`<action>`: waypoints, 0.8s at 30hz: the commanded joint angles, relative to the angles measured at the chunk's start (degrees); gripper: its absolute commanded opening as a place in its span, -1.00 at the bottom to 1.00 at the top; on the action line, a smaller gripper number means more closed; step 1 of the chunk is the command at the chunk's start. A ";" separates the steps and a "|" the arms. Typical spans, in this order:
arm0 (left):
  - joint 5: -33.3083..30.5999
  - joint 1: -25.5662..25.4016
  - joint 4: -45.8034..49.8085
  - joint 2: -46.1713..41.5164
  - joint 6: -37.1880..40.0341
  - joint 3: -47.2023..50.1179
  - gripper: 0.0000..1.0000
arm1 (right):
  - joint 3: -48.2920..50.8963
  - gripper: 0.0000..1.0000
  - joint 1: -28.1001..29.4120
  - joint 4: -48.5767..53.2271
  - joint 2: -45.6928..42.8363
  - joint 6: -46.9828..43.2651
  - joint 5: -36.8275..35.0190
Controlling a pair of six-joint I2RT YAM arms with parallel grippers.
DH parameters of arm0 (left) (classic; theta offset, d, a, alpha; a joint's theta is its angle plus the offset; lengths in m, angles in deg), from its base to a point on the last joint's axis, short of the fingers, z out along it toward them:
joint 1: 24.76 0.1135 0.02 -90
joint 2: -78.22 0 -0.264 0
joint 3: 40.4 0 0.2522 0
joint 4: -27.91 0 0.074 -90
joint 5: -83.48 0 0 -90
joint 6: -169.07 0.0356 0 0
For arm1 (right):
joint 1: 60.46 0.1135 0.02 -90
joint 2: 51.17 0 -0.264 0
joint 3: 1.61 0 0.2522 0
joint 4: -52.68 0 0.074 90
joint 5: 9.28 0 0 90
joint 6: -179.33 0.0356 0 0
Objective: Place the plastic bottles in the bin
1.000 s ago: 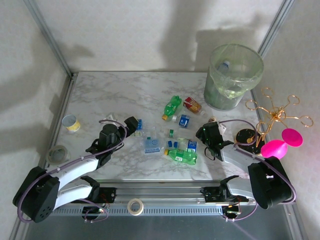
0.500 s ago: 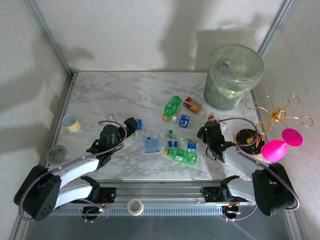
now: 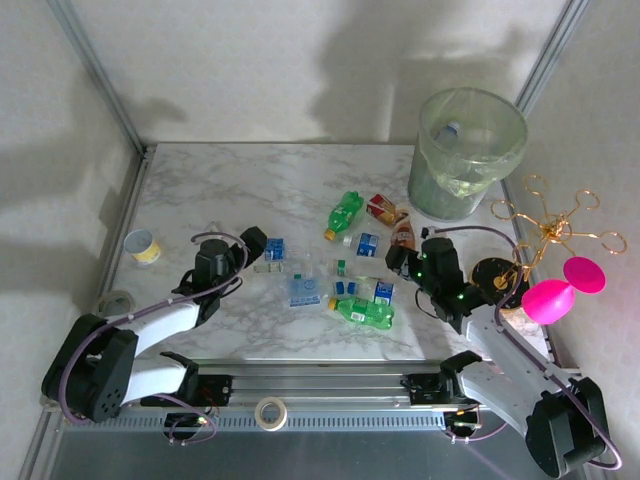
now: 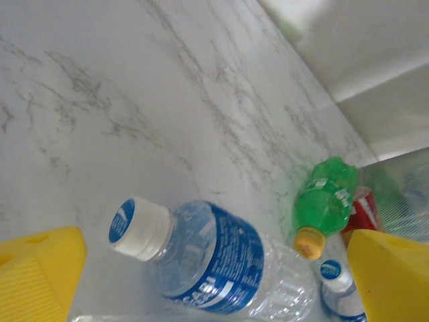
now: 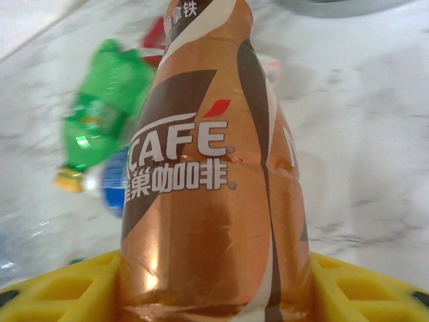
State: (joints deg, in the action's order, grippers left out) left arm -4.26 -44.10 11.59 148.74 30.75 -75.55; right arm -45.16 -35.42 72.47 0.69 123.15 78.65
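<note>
As right end effector [image 5: 214,278] grips coffee bottle [image 5: 208,154], long axis points away from wrist.

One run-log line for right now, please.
right tool: shut on coffee bottle, lifted | left tool: open over lying blue-label bottle | bin: far right corner

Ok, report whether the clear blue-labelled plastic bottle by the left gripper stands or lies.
Lying: clear blue-labelled bottle rests sideways on the marble table.
</note>
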 commanded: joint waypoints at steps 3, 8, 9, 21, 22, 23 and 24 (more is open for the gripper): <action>5.59 4.83 -4.05 0.17 -2.89 -0.45 0.99 | -8.09 -0.03 2.24 -0.69 0.90 -4.20 9.91; 9.44 10.51 -3.93 -2.25 -3.67 1.95 0.99 | -16.51 -0.04 2.88 -0.22 3.31 -6.21 9.60; 9.89 11.35 -3.71 -2.91 -3.73 2.44 0.99 | -18.39 -0.05 2.83 0.23 4.02 -7.20 8.87; 12.36 14.50 2.31 -13.28 0.32 7.55 0.99 | -41.24 -0.07 -4.61 4.50 16.09 -16.67 -3.21; 12.48 14.50 2.96 -14.38 0.82 7.80 0.99 | -42.54 -0.07 -6.20 4.19 16.99 -16.68 -3.04; 12.57 14.50 3.59 -15.11 1.24 7.97 0.99 | -43.65 -0.07 -7.44 3.85 17.87 -16.73 -2.95; 12.72 14.50 4.39 -15.91 1.86 8.03 0.99 | -44.94 -0.07 -8.71 3.59 18.87 -16.90 -3.21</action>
State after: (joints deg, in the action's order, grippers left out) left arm 7.07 -30.00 13.33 135.00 30.07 -68.36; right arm -86.49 -41.45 76.75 17.72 108.35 77.47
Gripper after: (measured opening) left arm 0.995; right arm 0.579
